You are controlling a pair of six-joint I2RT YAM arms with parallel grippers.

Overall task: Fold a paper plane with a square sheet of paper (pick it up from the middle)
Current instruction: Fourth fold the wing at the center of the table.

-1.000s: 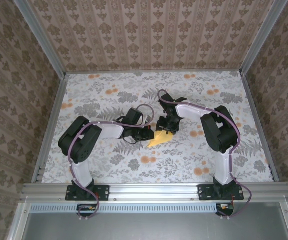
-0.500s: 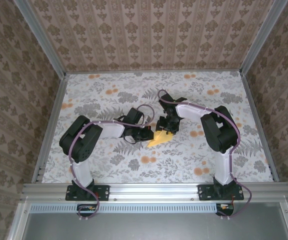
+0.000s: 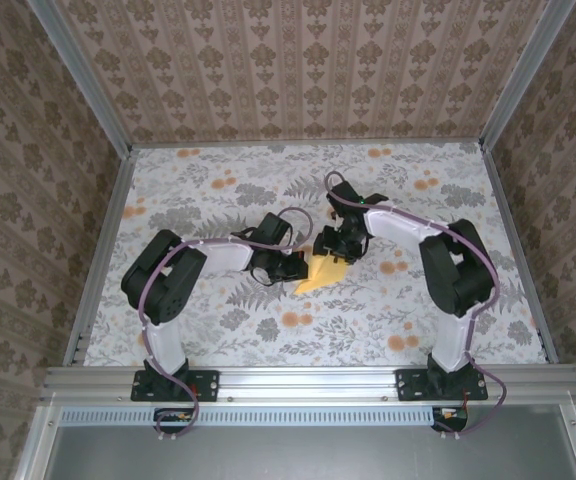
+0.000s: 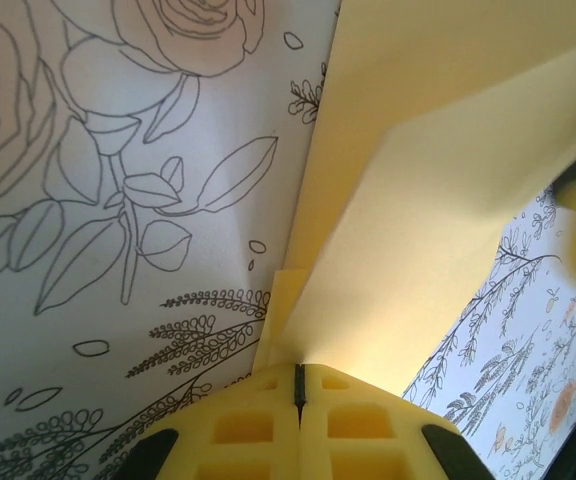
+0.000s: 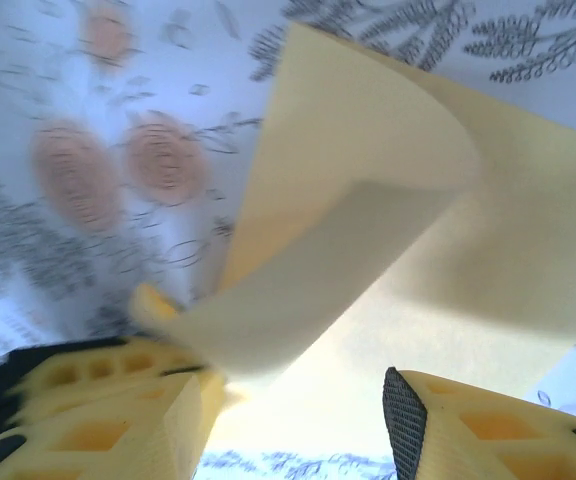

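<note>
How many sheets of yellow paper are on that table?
1: a partly folded pale-yellow sheet in the middle of the table, its edge pinched by the left gripper. Another could hide underneath.

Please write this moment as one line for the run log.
paper sheet: partly folded, on table | left gripper: shut on paper edge | right gripper: open, raised flap between its jaws

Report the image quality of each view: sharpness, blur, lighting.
Top external: sharp, evenly lit, the yellow paper small between the arms. Left wrist: tablecloth line print crisp, paper shaded at top, brighter lower down. Right wrist: soft overall, orange blotches smeared.
</note>
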